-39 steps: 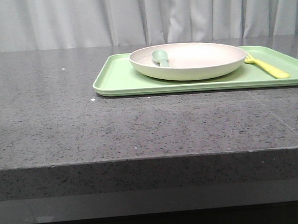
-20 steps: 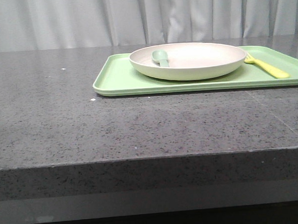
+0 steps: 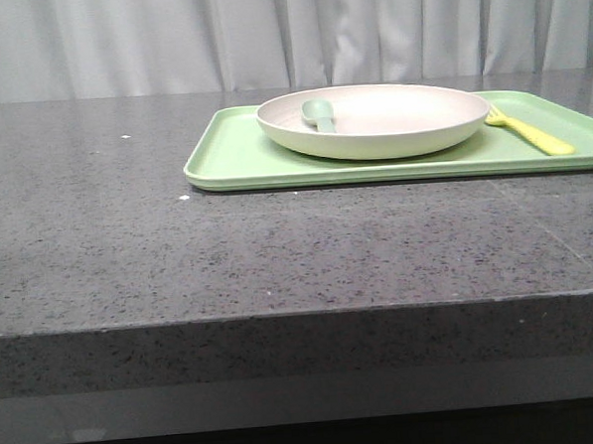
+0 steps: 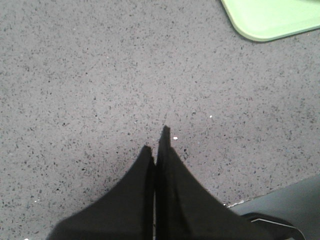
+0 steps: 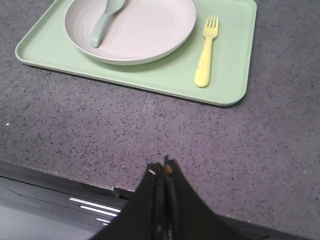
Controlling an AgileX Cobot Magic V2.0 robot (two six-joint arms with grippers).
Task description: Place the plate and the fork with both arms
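Both arms hang low over the dark speckled counter (image 3: 278,253). The left gripper (image 4: 156,145) has its jaws pressed together, empty, a tray corner well ahead. The right gripper (image 5: 162,167) is likewise closed on nothing. Beyond its tips lies the green tray (image 5: 165,75), holding the plate (image 5: 145,35) with a spoon (image 5: 102,22) inside; the fork (image 5: 206,52) lies just beside the plate.

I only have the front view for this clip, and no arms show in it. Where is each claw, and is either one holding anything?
Observer: The left claw is shut and empty, over bare table, apart from the tray corner.
Operator: And the right?
Observer: The right claw is also shut and empty, near the table's front edge.
Operator: Is the fork on the plate?
Observer: No. The fork lies on the tray beside the plate; only the spoon is in the plate.
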